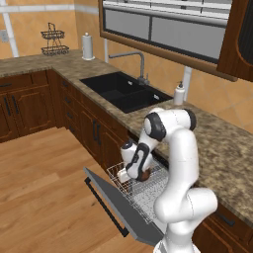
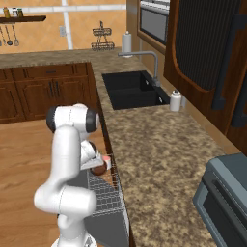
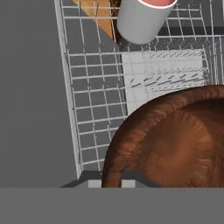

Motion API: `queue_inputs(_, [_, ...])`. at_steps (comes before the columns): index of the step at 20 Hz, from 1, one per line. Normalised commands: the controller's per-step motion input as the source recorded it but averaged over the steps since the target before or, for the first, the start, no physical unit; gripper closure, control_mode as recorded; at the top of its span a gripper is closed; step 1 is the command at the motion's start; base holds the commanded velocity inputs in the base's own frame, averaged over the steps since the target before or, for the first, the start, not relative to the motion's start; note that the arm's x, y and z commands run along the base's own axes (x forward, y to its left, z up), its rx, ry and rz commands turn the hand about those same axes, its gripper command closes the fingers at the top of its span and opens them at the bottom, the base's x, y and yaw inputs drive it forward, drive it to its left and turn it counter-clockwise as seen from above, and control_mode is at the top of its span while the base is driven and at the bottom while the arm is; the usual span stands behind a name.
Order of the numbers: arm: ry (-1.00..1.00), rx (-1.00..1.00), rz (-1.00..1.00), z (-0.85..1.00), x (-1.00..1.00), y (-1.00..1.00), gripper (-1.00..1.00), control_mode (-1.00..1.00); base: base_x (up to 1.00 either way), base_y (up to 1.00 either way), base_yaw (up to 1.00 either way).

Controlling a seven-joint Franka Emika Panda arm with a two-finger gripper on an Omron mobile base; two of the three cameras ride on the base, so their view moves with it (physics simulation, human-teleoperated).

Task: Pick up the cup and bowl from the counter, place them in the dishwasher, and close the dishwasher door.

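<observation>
The dark reddish-brown bowl looms large at the lower right of the hand view, its rim running down between my fingertips. My gripper is shut on that rim, low over the white wire rack of the open dishwasher. From the left base view the bowl hangs beside my gripper above the rack. The white cup with its pinkish top lies tilted in the rack, just beyond the bowl; its pink top also peeks out by the bowl. The grey dishwasher door is partly open, slanting upward.
The granite counter runs above the dishwasher. A black sink with its faucet, a soap bottle and a paper-towel roll stand further along it. A grey microwave sits on the counter at the right. Wooden floor lies left of the door.
</observation>
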Motion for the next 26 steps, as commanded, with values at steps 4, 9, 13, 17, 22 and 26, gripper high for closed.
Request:
queue_inputs(4, [0.00,-0.08,-0.05,-0.82,0.63,0.00,1.00,-1.00,0.00,0.00,0.00])
queue_inputs(9, [0.00,-0.12,-0.06,-0.82,0.51,-0.02,1.00,-1.00,0.00,0.00,0.00])
queue_inputs(13, [0.00,-0.10,-0.07,-0.69,0.44,-0.13,1.00,-1.00,0.00,0.00,0.00])
queue_inputs(17, [0.00,-0.03,-0.06,-0.51,0.37,-0.17,1.00,-1.00,0.00,0.00,0.00])
queue_inputs(22, [0.04,0.00,-0.02,-0.52,0.32,-0.05,1.00,-1.00,0.00,0.00,0.00])
queue_inputs(26, [0.08,0.00,0.00,-0.72,0.01,0.19,-1.00,-1.00,0.00,0.00,0.00])
